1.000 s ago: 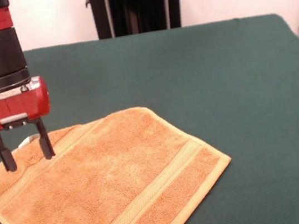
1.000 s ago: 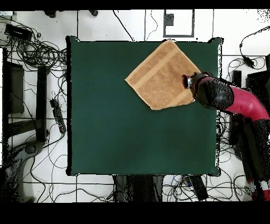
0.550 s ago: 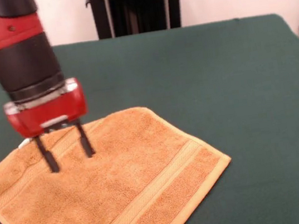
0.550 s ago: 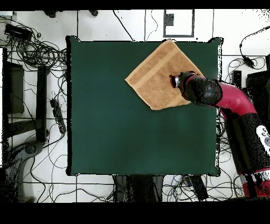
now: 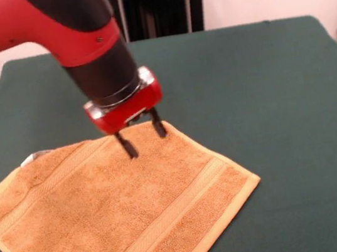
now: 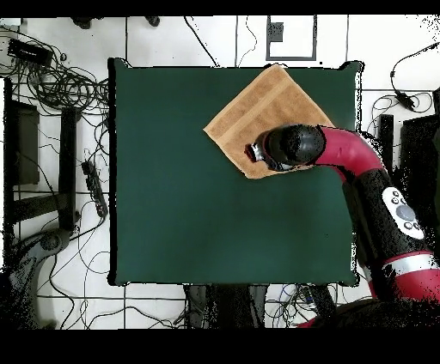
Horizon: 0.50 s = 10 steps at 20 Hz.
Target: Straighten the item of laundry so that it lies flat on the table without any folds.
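One towel (image 5: 118, 213), already close to flat, with spread fingers poised over its far corner.
The gripper (image 5: 142, 140) hangs empty, fingers apart, above the towel lying near a corner of the table (image 5: 257, 81); a careless pinch or drag there could, I judge, rumple the corner and make a fold. Dark green cloth covers the table; cables (image 6: 60, 94) litter the pale floor around it.
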Each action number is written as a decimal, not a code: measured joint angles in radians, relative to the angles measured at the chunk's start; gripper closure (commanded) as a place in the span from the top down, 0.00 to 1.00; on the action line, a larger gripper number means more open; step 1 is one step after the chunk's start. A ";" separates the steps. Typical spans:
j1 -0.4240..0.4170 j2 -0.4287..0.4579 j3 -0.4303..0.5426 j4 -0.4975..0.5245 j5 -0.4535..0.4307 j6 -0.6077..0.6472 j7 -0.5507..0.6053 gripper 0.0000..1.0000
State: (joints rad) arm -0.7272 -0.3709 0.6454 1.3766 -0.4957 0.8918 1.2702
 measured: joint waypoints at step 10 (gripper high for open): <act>0.028 -0.001 -0.002 0.000 -0.111 0.169 0.000 1.00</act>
State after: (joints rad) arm -0.6989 -0.3717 0.6434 1.3763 -0.6067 1.0613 1.2702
